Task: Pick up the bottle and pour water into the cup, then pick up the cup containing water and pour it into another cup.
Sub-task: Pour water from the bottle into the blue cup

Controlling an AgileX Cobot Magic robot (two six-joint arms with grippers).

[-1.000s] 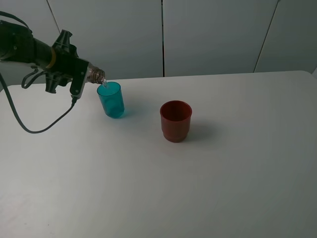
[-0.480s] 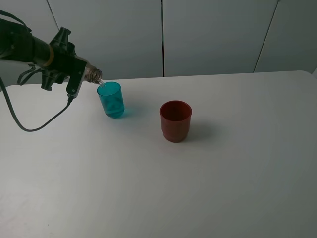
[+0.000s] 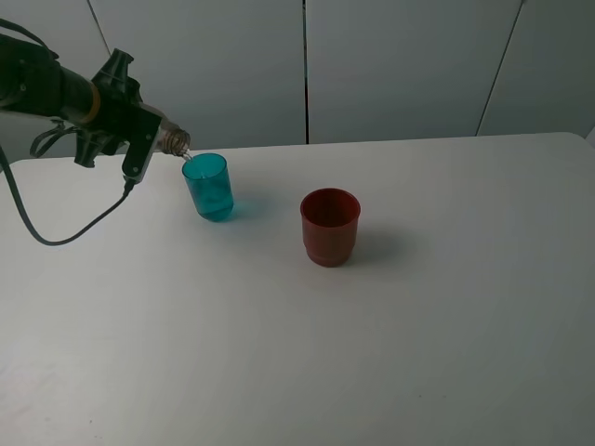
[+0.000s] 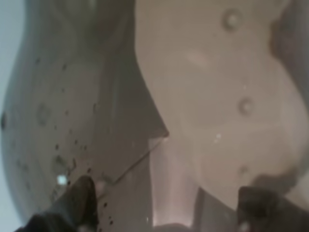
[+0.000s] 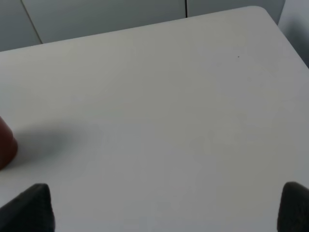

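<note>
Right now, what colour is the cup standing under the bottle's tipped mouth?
The cup is translucent teal-blue, seen best in the exterior high view.

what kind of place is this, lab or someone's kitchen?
Probably a robot test bench, not a kitchen: bare white table, plain grey wall panels, and only a bottle, a teal cup and a red cup as props.

From above, the left claw (image 3: 149, 137) hides most of the bottle (image 3: 176, 142); only the neck shows, and any stream is too fine to tell. The left wrist view is one close blur of bottle. The right wrist view's edge cuts off the red cup (image 5: 5, 142), and only the dark fingertips (image 5: 31, 208) of the right claw (image 5: 164, 207) show.
</note>
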